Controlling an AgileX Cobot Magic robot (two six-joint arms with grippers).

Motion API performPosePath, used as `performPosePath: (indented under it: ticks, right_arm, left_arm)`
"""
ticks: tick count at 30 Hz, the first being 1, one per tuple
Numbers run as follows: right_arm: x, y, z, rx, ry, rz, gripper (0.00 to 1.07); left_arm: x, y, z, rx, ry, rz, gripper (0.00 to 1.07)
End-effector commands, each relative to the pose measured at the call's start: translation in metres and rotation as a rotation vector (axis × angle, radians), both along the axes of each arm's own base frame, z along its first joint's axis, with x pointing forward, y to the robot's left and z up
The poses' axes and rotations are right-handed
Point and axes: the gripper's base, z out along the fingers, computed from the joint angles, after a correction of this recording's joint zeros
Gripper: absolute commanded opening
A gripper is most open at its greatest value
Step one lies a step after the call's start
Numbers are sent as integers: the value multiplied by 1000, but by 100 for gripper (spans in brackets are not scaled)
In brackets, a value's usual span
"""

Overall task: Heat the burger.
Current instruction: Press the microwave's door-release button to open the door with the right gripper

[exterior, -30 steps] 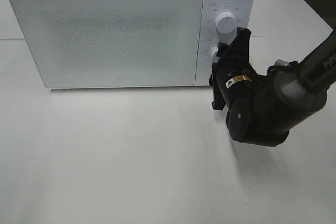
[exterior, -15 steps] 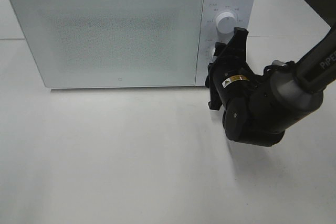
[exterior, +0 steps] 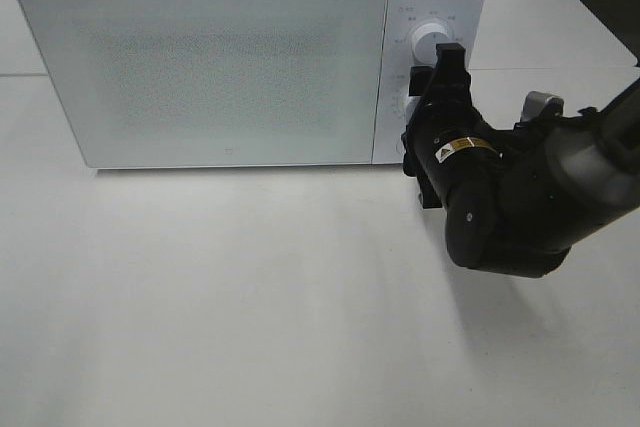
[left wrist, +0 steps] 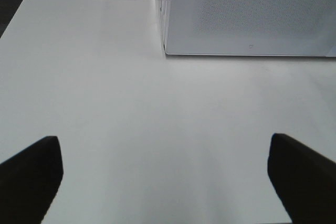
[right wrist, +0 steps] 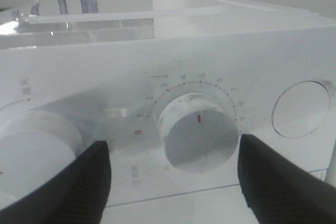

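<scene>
The burger is out of view; the white microwave (exterior: 220, 57) stands with its door shut. My right gripper (exterior: 425, 97) is at the control panel, below the upper dial (exterior: 431, 42). In the right wrist view this right gripper (right wrist: 173, 148) is open, and its two dark fingers (right wrist: 79, 187) stand either side of the lower dial (right wrist: 198, 132) without touching it. The dial's red mark points straight up. My left gripper (left wrist: 164, 145) is open wide over bare table, facing the microwave's front left corner (left wrist: 167, 51).
The white table (exterior: 250, 297) stretches in front of the microwave. The upper dial (right wrist: 37, 145) and a round button (right wrist: 301, 109) flank the lower dial on the panel. The right arm's dark body (exterior: 520, 207) hangs over the table's right side.
The right gripper's jaws have spread apart around the lower dial, and its wrist has turned and shifted slightly right. The microwave has not moved.
</scene>
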Motion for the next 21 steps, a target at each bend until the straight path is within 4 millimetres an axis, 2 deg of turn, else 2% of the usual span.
performPosePath:
  ticks: [1,7,8,10,11,12,13,15,21]
  right_arm:
    - [-7,1,6,-115,49,87,68]
    - [-21,0,10,-293,163,214,68]
    - [-26,0,13,-388,202,279,68]
    - [-27,0,16,-430,212,306,68]
    - [-31,1,20,-540,239,387,68]
    - [-31,1,20,-540,239,387,68]
    - [-34,-1,25,-644,258,461,68]
    - [-35,-3,26,-677,272,493,68]
    - [-41,-19,39,-928,329,722,68]
  left_arm:
    - [-2,0,-1,-3,-15,2,98]
    - [-2,0,-1,-3,-15,2,98]
    - [-2,0,-1,-3,-15,2,98]
    - [-2,0,-1,-3,-15,2,98]
    - [-2,0,-1,-3,-15,2,98]
    - [-2,0,-1,-3,-15,2,98]
    - [-2,0,-1,-3,-15,2,98]
    - [-2,0,-1,-3,-15,2,98]
    - [-2,0,-1,-3,-15,2,98]
